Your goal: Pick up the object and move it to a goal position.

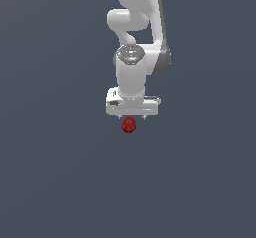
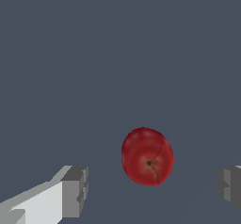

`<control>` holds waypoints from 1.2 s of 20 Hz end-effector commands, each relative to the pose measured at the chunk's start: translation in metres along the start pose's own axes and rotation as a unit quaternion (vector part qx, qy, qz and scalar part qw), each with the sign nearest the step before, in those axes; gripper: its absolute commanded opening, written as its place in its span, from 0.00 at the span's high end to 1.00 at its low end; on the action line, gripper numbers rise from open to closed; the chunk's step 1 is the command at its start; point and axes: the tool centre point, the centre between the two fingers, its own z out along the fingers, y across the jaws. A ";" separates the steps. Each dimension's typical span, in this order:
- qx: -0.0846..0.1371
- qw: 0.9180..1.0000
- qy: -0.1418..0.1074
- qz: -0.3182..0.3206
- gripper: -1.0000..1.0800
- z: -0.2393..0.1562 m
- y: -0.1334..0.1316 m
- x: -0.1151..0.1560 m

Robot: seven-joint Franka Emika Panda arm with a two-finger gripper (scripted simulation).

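In the exterior view we find little toward the left but flat grey-blue ground (image 1: 55, 182). Near the middle stands the white arm (image 1: 132, 74), pointing straight down, with its broad gripper (image 1: 131, 118) at the low end. Just under the gripper's body sits the object (image 1: 129, 125) — a small dark-red ball, much narrower than the gripper above it. We see it a touch to the exterior view's left of the gripper's centre line, and the short finger stubs show on either side of it without touching it. We cannot tell from this view whether the ball rests on the ground or sits a little above it.

In the wrist view we meet one finger (image 2: 73, 192) first, white with a grey pad, then the object (image 2: 147, 156), round and glossy with a dark seam and a small stem pit, then the other finger's pad (image 2: 229, 189) at the picture's edge. The ball lies between the two pads with clear grey ground on both sides of it — the jaws stand spread wide and hold nothing. It is nearer the second pad's side than dead centre between them.
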 end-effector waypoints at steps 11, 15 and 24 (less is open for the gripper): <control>-0.015 0.997 0.010 0.079 0.04 0.052 0.014 -0.026; -0.017 0.996 0.012 0.089 0.04 0.058 0.016 -0.029; -0.017 0.996 0.011 0.089 0.04 0.070 0.016 -0.030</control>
